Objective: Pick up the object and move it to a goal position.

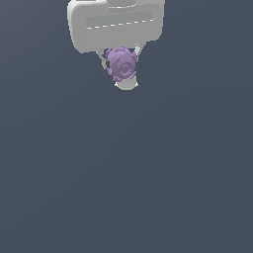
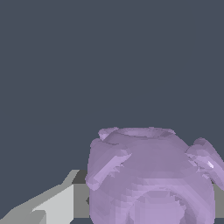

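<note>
I see one white, smooth end effector (image 1: 121, 69) at twelve o'clock, clamped on one light-purple knobbly object (image 1: 121, 63), roundish with bumps and ring marks, above a plain grey tabletop (image 1: 126, 173).

Quick count of what's showing up here: I'm seeing one object (image 1: 121, 63), a single light-purple knobbly lump, and that's the only loose item turning up in either view. One gripper (image 1: 125, 79) is showing too, white, just the one arm's worth. In the wrist view the same object (image 2: 151, 179) is filling the lower middle and right of the frame, and I'm only making out one finger (image 2: 52, 205) clearly beside it. On the object I'm counting at least three bumps sticking out there. Everything else is reading as plain grey backdrop.
</note>
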`<state>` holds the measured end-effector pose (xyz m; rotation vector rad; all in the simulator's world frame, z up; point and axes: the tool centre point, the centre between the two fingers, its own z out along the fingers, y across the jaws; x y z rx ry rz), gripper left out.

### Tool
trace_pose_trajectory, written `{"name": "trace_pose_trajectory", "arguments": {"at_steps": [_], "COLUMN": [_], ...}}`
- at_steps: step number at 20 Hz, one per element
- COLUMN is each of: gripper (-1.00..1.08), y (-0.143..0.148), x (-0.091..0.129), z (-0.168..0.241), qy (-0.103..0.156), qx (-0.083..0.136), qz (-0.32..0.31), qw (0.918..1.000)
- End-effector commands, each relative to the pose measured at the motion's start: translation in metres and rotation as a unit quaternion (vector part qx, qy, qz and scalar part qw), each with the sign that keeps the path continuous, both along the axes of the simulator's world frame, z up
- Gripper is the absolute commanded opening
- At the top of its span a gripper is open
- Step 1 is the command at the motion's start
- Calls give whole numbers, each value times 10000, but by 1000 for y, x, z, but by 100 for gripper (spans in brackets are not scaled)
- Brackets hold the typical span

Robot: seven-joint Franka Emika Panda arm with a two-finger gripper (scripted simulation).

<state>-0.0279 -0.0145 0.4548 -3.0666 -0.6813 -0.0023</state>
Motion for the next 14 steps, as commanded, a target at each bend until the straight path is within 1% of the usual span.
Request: {"name": "trace_pose_trajectory", "arguments": {"at_steps": [1, 7, 14], "gripper": [-100, -100, -100], "y": [-2, -6, -7], "x": [0, 2, 3], "z": [17, 41, 51], "qy": [7, 7, 7], "qx": [0, -2, -2], "qz": [1, -1, -1], "qw": [10000, 10000, 10000]}}
